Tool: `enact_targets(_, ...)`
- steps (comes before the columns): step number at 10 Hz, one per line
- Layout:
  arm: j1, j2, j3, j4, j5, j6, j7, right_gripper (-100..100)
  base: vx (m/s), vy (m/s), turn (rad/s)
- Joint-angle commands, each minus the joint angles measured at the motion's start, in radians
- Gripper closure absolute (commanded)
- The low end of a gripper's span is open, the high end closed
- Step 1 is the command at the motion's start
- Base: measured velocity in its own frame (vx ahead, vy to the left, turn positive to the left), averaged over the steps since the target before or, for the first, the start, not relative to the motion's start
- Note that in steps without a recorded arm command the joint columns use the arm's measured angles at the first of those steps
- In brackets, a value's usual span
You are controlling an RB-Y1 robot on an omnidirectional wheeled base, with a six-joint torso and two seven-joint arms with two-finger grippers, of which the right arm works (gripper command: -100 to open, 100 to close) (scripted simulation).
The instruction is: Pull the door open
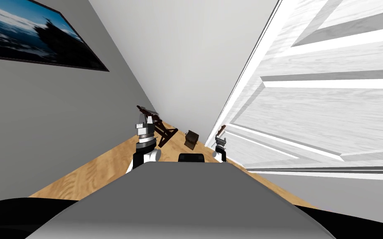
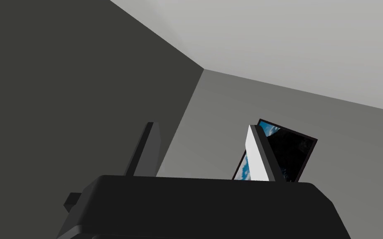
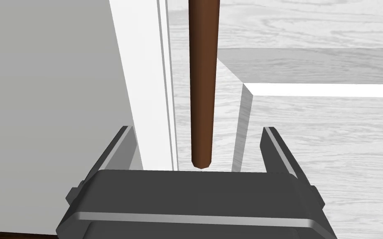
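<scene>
From the head view, a white panelled door (image 1: 311, 103) fills the robot's right side, with the right gripper (image 1: 220, 142) raised close to the door's edge and just below a small brown handle (image 1: 222, 129). The left gripper (image 1: 146, 123) is held up well apart from the door, above the wooden floor (image 1: 103, 170) and in front of a dark folding stand (image 1: 163, 130). In the left wrist view, that hand's fingers (image 2: 255, 153) are spread and hold nothing. In the right wrist view, the brown rod of the handle hangs in front of the door, next to the white frame (image 3: 145, 83). Its tip sits between the parted fingers (image 3: 122, 143), close to the gripper's body, and neither blade touches it. The reach to the handle looks finished and the grasp has not yet been made. The next move calls for pressing the blades onto the rod, then drawing back along the door's swing without letting the thin handle slip out.
</scene>
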Motion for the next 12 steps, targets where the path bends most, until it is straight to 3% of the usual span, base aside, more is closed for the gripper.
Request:
enact_targets(1,0.019,-0.036,0.001,0.005,-0.007,-0.003,-0.041,-100,0.201,-0.008,0.059)
enact_targets(2,0.019,-0.036,0.001,0.005,-0.007,-0.003,-0.041,-100,0.143,-0.016,0.021)
enact_targets(4,0.03,-0.061,0.003,0.014,-0.011,-0.008,-0.071,-100,0.082,-0.006,0.027)
enact_targets(5,0.041,-0.086,0.005,0.022,-0.015,-0.013,-0.1,-100,0.101,-0.002,0.057)
enact_targets(8,0.06,-0.129,0.008,0.036,-0.022,-0.021,-0.151,-100,0.094,-0.002,0.028)
enact_targets(9,0.064,-0.137,0.009,0.039,-0.023,-0.022,-0.16,-100,-0.001,-0.004,0.011)
enact_targets(12,0.064,-0.137,0.009,0.039,-0.023,-0.022,-0.16,-100,0.0,0.0,0.0)
